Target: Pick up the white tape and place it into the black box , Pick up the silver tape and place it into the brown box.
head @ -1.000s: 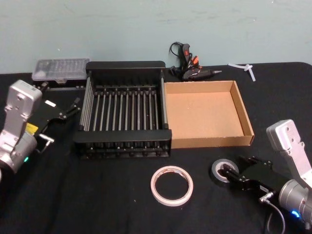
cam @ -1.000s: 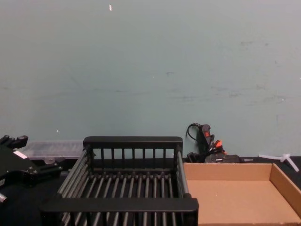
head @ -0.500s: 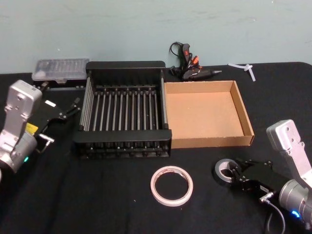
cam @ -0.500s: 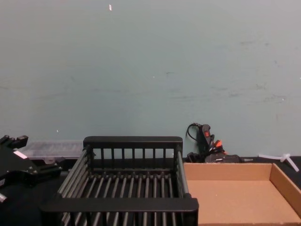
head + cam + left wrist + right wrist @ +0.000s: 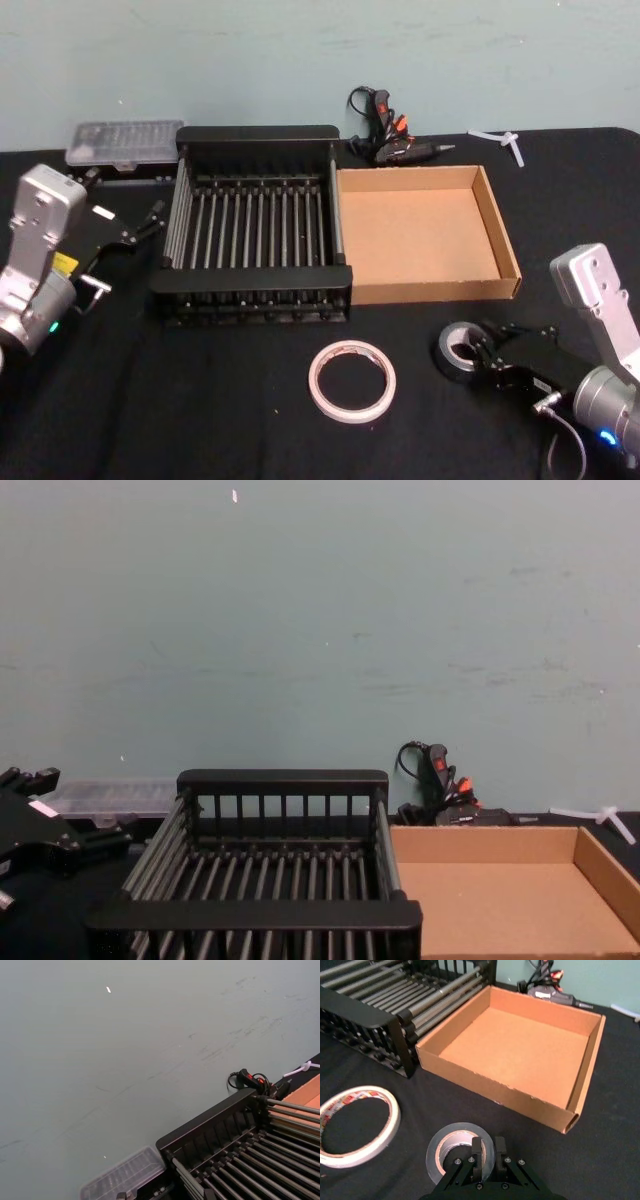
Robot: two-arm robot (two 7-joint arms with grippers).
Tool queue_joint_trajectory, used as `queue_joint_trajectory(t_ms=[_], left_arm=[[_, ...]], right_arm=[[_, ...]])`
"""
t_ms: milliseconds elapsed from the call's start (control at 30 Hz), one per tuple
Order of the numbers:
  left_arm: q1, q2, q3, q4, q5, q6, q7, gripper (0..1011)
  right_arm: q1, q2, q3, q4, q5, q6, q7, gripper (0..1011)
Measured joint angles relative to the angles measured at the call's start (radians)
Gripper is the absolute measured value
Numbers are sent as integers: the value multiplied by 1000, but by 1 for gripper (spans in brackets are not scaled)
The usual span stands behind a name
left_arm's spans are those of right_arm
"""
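Left gripper (image 5: 150,222) parked at 9 o'clock beside the black slatted crate (image 5: 255,136), its fingers wide open. Whitish roll with red print (image 5: 352,380) flat at 6. Right gripper (image 5: 487,1152) pinching the dark grey-silver duct tape roll's (image 5: 451,1136) wall at 4, near the shallow brown cardboard tray (image 5: 500,232). Thin bite, could slip out on lifting.

The table (image 5: 230,420), covered in black cloth, carries the black box (image 5: 255,292), the brown box (image 5: 430,290), the white tape (image 5: 352,380), the silver tape (image 5: 452,352), a clear plastic case (image 5: 120,142) and a glue gun (image 5: 392,140).
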Motion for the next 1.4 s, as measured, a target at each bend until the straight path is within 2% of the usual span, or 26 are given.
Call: queue_joint_trajectory(t_ms=[400, 667, 1067, 1400], left_arm=[[0, 0, 0, 0, 0, 0, 0, 1001], [0, 0, 0, 0, 0, 0, 0, 1001], [0, 0, 0, 0, 0, 0, 0, 1001], [0, 0, 0, 0, 0, 0, 0, 1001]], right_arm=[[-15, 11, 37, -58, 9, -50, 62, 158], [15, 9, 47, -68, 18, -75, 74, 158], [126, -24, 18, -17, 6, -98, 74, 158], [243, -82, -9, 71, -34, -107, 43, 158]])
